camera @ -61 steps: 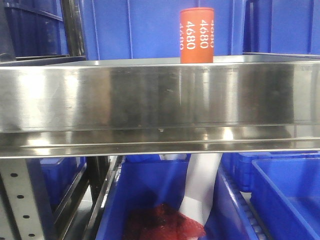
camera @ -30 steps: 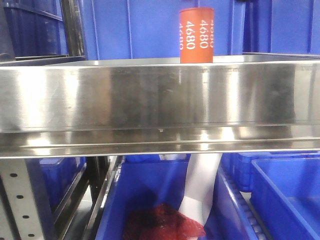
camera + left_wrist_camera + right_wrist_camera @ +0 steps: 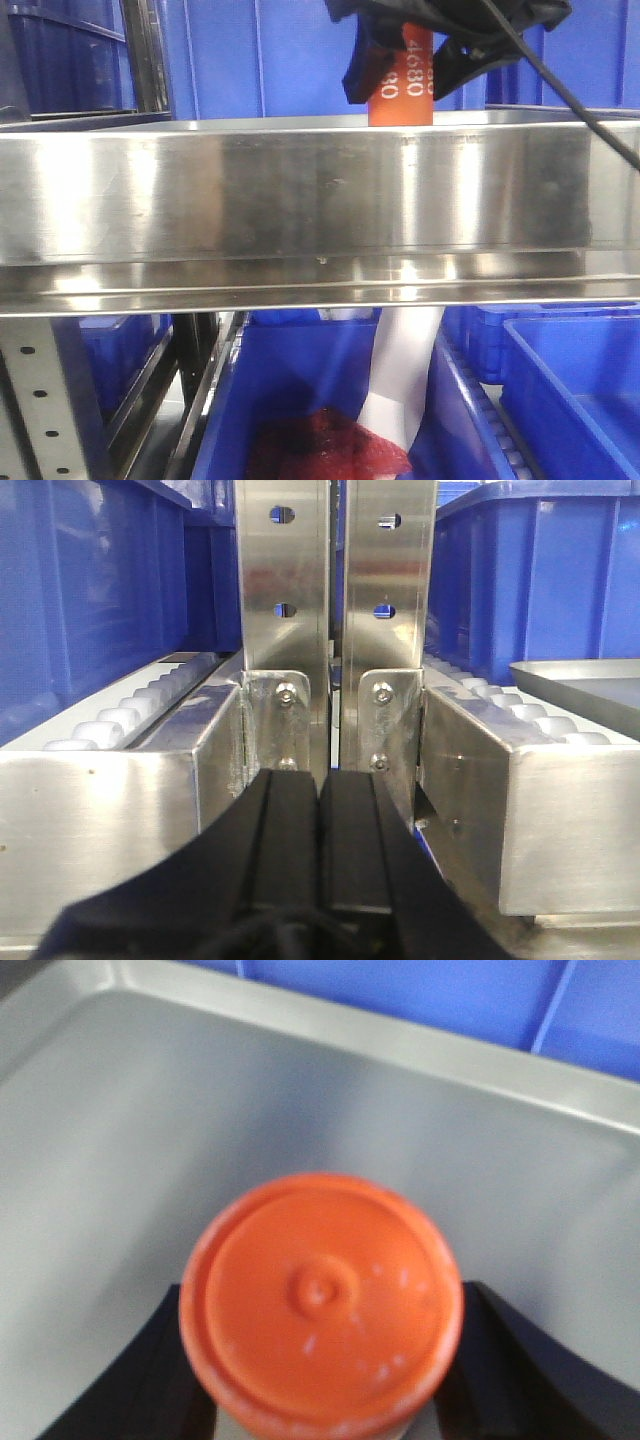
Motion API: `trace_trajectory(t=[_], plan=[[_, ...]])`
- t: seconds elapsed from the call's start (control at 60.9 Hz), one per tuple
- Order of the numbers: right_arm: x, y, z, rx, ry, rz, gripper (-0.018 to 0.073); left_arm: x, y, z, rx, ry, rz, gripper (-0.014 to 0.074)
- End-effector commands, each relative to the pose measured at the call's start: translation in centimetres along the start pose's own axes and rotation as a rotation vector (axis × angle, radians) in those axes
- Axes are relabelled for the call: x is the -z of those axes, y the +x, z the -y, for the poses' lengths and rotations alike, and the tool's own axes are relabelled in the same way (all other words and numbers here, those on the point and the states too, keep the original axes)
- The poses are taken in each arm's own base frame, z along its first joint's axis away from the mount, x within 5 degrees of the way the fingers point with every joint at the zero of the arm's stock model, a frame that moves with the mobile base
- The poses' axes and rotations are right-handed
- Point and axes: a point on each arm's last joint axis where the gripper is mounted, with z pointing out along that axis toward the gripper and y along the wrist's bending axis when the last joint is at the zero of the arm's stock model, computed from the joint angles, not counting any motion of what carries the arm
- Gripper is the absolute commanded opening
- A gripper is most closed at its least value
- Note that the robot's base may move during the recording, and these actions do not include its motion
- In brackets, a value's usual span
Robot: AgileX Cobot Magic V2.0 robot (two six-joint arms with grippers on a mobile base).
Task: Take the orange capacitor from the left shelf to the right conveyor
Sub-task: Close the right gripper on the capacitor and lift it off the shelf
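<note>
A second ago the orange capacitor point(image 3: 403, 100) stood alone on the left shelf point(image 3: 300, 190); now the right gripper point(image 3: 403, 80) has come down from above and straddles it, with a black cable point(image 3: 570, 95) trailing off to the right; the capacitor sits in nearly the same spot, a shade further right. It stands upright toward the right part of the shelf, in front of blue bins point(image 3: 260, 60), its base hidden behind the tall steel lip. The gripper's black fingers point(image 3: 360, 80) are closed on either side of the upper body, gripping it.

The right wrist view looks straight down on the capacitor's flat round top point(image 3: 320, 1300), dark fingers point(image 3: 130, 1390) at both sides and the shelf's grey floor around it, which the front view hides.

The left gripper point(image 3: 320, 850), seen only from its own wrist, has its fingers pressed together on nothing; it points level at two perforated steel uprights point(image 3: 285, 630), with roller tracks point(image 3: 130, 705) alongside.
</note>
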Motion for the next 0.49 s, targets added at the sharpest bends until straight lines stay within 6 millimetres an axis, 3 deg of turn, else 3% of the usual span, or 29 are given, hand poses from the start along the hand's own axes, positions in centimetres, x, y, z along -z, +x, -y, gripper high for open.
trace_trajectory(t=[0.0,0.049,0.213,0.394,0.476], plan=[[1.7,-1.5,-0.1,0.007,-0.007,0.064,0.0053,0.0,-1.0,0.0,0.006,0.002,0.088,-0.0105],[2.0,-1.5,-0.1,0.007,-0.006,0.062,0.0081,0.0,-1.0,0.0,0.006,0.002,0.088,-0.0105],[4.3,-1.6,0.1,0.004,0.006,0.048,0.0048,0.0,-1.0,0.0,0.006,0.002,0.088,-0.0105],[10.2,-1.5,0.5,0.025,0.011,0.121,0.0048,0.0,-1.0,0.0,0.006,0.002,0.088,-0.0105],[14.1,-0.6,0.6,0.033,-0.011,0.229,0.0048,0.0,-1.0,0.0,0.006,0.002,0.088,-0.0105]])
